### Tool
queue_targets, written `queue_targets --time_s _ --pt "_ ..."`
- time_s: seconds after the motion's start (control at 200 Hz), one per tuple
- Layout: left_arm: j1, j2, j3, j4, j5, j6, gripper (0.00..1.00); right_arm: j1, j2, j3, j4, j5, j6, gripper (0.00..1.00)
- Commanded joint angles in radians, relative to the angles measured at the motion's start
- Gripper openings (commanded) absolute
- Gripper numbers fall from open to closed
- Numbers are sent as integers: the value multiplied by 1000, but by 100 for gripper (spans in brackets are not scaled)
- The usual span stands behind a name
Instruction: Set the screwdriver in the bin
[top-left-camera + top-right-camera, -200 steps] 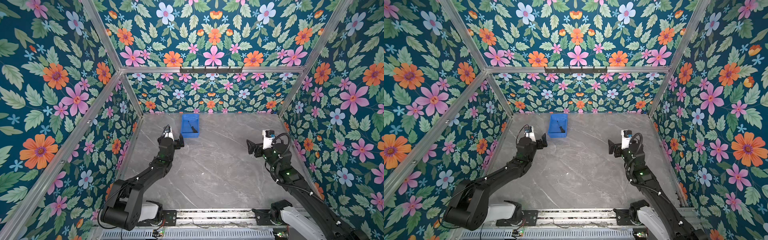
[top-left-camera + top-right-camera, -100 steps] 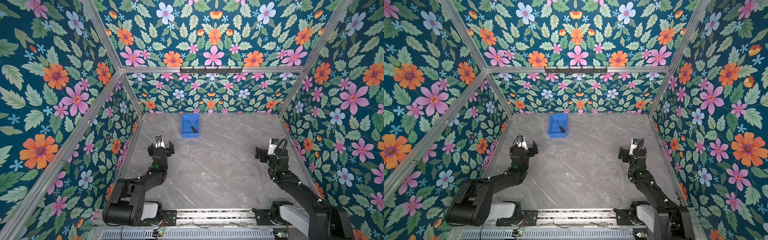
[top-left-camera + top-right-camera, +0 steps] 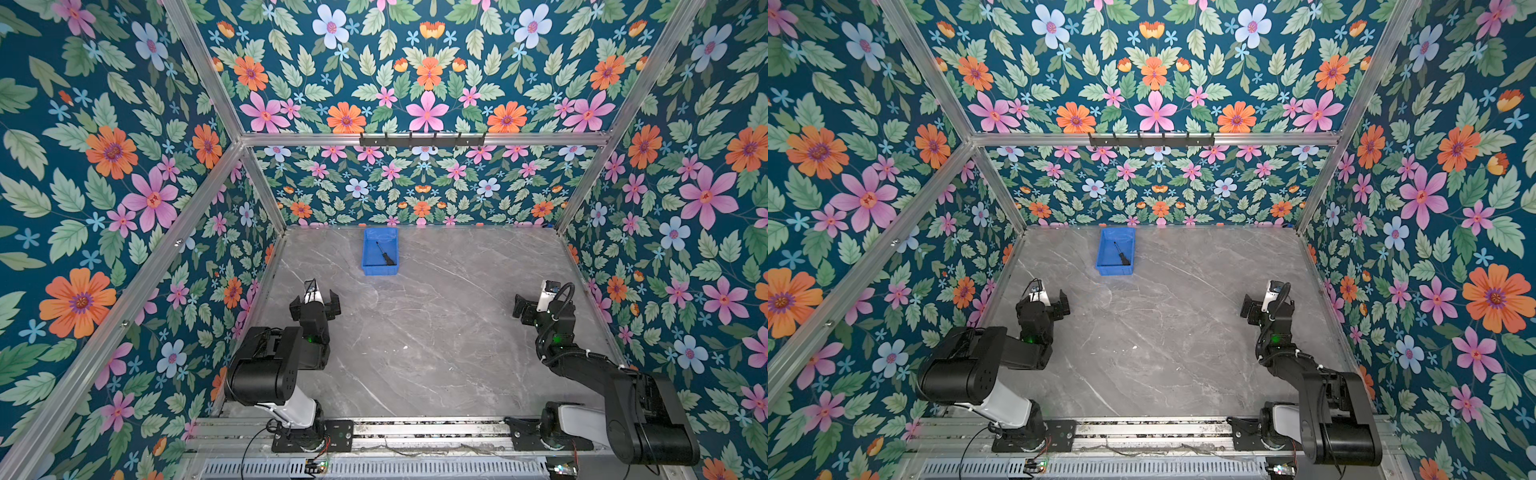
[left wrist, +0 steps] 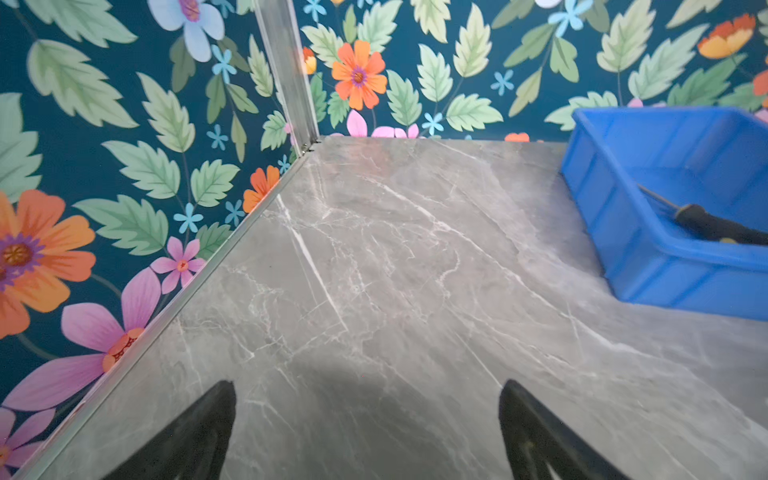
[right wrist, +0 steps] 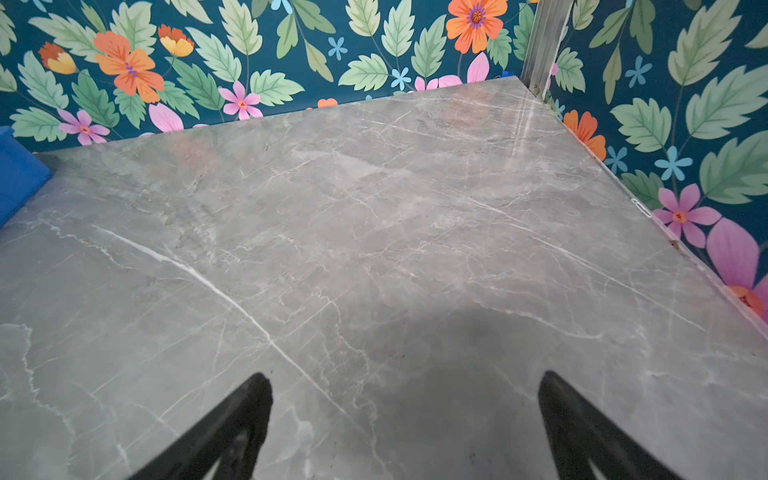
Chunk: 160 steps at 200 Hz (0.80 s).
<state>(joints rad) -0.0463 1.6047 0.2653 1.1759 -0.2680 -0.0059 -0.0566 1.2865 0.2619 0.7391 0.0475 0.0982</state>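
Both left fingers [image 4: 199, 436] and right fingers [image 5: 237, 428] wide open, holding nothing, screwdriver [image 3: 384, 253] lying inside the blue bin [image 3: 379, 271] on the bench [image 3: 436, 332].

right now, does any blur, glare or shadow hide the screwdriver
Both top views: even light, sharp; the screwdriver shows small but clear in the bin. Left wrist view: its handle slightly soft at the frame edge. Right wrist view: soft shadow and faint sheen on the table.

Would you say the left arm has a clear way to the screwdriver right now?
Probably yes: the screwdriver lies uncovered in the bin, and only bare table separates it from the open left tool. The bin's wall may crowd a grasp.
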Motion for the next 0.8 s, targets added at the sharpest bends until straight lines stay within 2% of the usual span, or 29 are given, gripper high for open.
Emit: queue_targets --time_s 0.0,0.085,0.14,0.2,0.26,0.32,0.385,0.465,0.565,0.63,0.795 --pt "22 -1 -2 88 49 -47 100 -18 76 -14 182 -39 17 99" --pt "25 4 -2 96 50 -43 100 -20 173 4 267 -34 18 99" --pt "25 3 -3 98 48 -43 100 -20 130 33 130 -39 20 99" --pt "23 4 -5 109 46 -41 100 -20 166 11 245 -37 18 99" --pt "23 16 -11 145 45 -34 100 -20 134 29 146 -40 19 99" --pt "23 13 -8 136 45 -34 100 -20 161 17 224 -38 18 99" --pt "23 11 -8 135 46 -34 100 -20 137 27 155 -40 19 99" --pt "22 13 -8 134 48 -31 100 -20 152 20 200 -37 18 99" --pt "21 14 7 107 92 -12 100 -20 150 22 188 -37 17 99" --pt "22 15 23 74 162 7 100 -20 144 25 173 -39 17 99" --pt "25 15 26 71 174 6 100 -20 143 25 171 -38 17 99"
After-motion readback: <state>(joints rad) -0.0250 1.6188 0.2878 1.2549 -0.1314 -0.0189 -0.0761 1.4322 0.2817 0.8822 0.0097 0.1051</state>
